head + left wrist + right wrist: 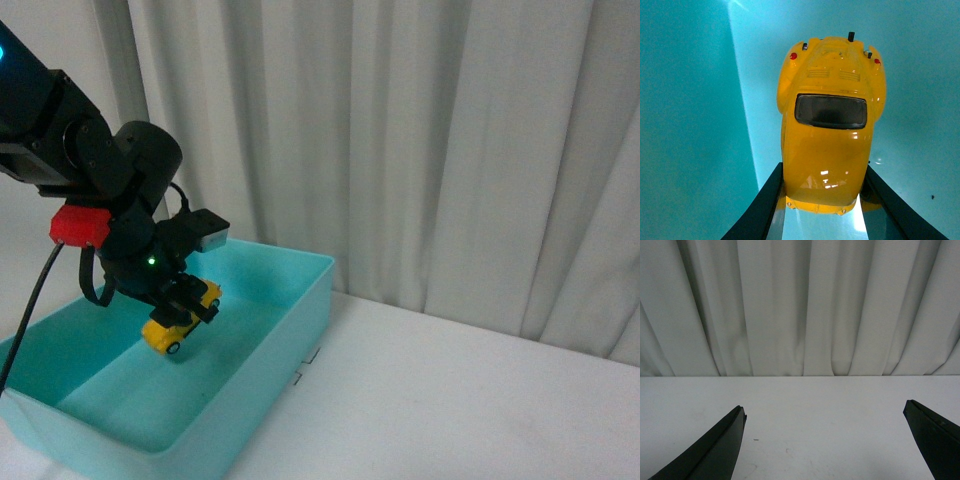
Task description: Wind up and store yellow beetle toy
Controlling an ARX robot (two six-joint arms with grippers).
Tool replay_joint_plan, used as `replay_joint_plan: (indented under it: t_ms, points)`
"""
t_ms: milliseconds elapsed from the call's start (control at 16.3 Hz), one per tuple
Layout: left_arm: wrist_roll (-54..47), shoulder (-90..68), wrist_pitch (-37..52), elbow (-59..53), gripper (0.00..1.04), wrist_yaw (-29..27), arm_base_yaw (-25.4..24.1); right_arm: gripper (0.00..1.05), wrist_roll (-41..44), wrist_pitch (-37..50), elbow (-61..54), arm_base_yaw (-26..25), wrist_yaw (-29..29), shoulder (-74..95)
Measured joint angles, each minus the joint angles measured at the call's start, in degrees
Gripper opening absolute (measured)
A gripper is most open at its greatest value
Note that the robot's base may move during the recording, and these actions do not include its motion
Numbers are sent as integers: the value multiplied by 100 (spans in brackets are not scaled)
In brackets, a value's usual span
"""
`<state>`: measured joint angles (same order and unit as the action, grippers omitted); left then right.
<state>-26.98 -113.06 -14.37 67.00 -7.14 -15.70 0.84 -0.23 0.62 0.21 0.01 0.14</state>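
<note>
1. Clamps the yellow beetle toy (pixel 168 333) by its flanks in the left gripper (pixel 197 305), dark fingers (pixel 765 210) pressed against both sides of the body.
2. Holds the toy tilted within the walls of the teal bin (pixel 285 350), one end dipping toward the bin floor, with a faint shadow on the floor just beneath.
3. Shows, from the left wrist, the toy's yellow roof and dark window, with two red lights and a pair of slotted vents at the end pointing away from the fingers.
4. Stands, in the bin's case, on the left part of the white table (pixel 460 400), before a pale pleated curtain (pixel 420 130).
5. Spreads the right gripper (pixel 825 407) wide, jaws far apart, above the tabletop and facing the curtain.
</note>
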Motion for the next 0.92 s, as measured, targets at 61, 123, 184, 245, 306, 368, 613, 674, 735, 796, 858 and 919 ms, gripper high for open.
replay_joint_plan:
  t_ms: [61, 123, 184, 245, 306, 368, 613, 674, 735, 796, 858, 919]
  points:
    - [-28, -116, -55, -85, 36, -127, 66, 98, 0, 2, 0, 0, 0, 0]
    - [-31, -208, -17, -103, 36, -293, 59, 98, 0, 2, 0, 0, 2, 0]
    - [-35, -267, -11, -105, 36, -374, 26, 98, 0, 0, 0, 0, 2, 0]
    - [-35, -278, 9, -114, 36, -389, 22, 98, 0, 0, 0, 0, 0, 0]
    - [-33, -278, 13, -116, 36, -385, 24, 98, 0, 0, 0, 0, 0, 0]
    - [-31, -280, 11, -136, 36, -387, 31, 98, 0, 2, 0, 0, 0, 0]
    - [118, -284, -46, -214, 72, -201, 136, 98, 0, 2, 0, 0, 0, 0]
    - [190, -267, -68, -214, 85, -85, 144, 98, 0, 2, 0, 0, 0, 0]
    - [260, -232, -72, -214, 92, 15, 162, 98, 0, 2, 0, 0, 0, 0]
    - [302, -149, -63, -214, 99, 140, 164, 98, 0, 2, 0, 0, 0, 0]
    - [339, -13, -37, -214, 100, 310, 184, 98, 0, 2, 0, 0, 0, 0]
    - [409, 212, 50, -214, 97, 533, 197, 98, 0, 2, 0, 0, 0, 0]
